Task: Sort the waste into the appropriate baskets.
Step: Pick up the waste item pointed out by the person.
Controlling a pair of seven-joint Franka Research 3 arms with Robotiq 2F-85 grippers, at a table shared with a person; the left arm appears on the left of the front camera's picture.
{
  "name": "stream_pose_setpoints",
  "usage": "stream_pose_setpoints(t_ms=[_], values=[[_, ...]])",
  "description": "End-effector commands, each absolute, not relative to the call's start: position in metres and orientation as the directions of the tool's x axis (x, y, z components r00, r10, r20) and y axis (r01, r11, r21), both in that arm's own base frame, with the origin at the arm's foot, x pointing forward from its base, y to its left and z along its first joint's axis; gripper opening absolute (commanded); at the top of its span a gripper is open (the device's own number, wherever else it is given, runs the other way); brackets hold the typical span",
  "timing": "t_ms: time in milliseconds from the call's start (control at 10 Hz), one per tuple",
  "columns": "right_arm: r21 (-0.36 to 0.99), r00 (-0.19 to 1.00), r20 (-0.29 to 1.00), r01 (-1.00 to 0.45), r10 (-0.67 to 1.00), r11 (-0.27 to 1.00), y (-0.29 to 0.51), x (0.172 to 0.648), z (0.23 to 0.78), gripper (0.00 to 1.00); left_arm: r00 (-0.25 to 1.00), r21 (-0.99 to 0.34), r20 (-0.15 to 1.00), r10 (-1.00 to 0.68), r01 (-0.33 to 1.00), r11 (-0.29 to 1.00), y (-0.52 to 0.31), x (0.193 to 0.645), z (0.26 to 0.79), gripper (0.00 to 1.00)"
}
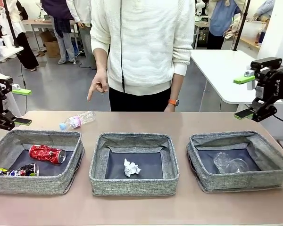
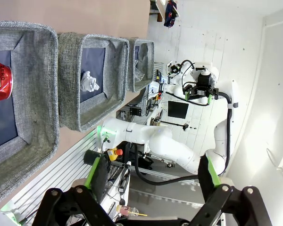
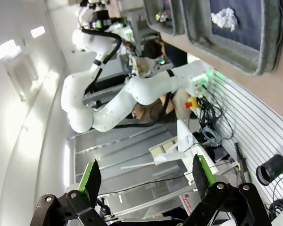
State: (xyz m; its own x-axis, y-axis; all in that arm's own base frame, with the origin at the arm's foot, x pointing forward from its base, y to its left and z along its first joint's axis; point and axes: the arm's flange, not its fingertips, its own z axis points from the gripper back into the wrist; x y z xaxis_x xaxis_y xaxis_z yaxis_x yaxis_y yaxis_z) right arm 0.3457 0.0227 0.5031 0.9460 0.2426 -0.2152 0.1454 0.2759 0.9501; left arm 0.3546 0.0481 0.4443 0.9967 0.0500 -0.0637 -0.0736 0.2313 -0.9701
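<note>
Trouble ahead: clear bottle with pink label (image 1: 77, 120) lies well beyond the wide-open, empty left gripper (image 1: 18, 107), right gripper (image 1: 244, 96) equally agape, and could roll when nudged.

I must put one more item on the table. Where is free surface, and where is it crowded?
Free: the front strip of the table before the three baskets, and behind the middle basket and right basket. Crowded: behind the left basket, where the clear bottle lies.
</note>
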Motion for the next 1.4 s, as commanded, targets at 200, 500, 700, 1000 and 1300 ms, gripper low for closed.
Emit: stream_pose_setpoints(t_ms=[200,500,700,1000,1300], values=[[0.95,0.943,-0.233,0.167,0.24,0.265,0.025,0.349,0.51,1.0,0.997,-0.97,-0.064,0.05,-0.074,0.231,0.048,0.355,0.444,1.0],[0.95,0.943,-0.233,0.167,0.24,0.265,0.025,0.349,0.51,1.0,0.977,-0.646,0.146,0.155,-0.024,0.763,0.021,0.394,0.449,1.0],[0.95,0.943,-0.233,0.167,0.24,0.265,0.025,0.349,0.51,1.0,0.794,-0.075,0.493,-0.355,0.446,0.892,-0.027,0.438,0.456,1.0],[0.95,0.943,-0.233,0.167,0.24,0.265,0.025,0.349,0.51,1.0,0.512,0.334,0.477,-0.715,0.647,0.686,-0.069,0.468,0.453,1.0],[0.95,0.943,-0.233,0.167,0.24,0.265,0.025,0.349,0.51,1.0,0.365,0.52,0.366,-0.856,0.683,0.513,-0.089,0.486,0.455,1.0]])
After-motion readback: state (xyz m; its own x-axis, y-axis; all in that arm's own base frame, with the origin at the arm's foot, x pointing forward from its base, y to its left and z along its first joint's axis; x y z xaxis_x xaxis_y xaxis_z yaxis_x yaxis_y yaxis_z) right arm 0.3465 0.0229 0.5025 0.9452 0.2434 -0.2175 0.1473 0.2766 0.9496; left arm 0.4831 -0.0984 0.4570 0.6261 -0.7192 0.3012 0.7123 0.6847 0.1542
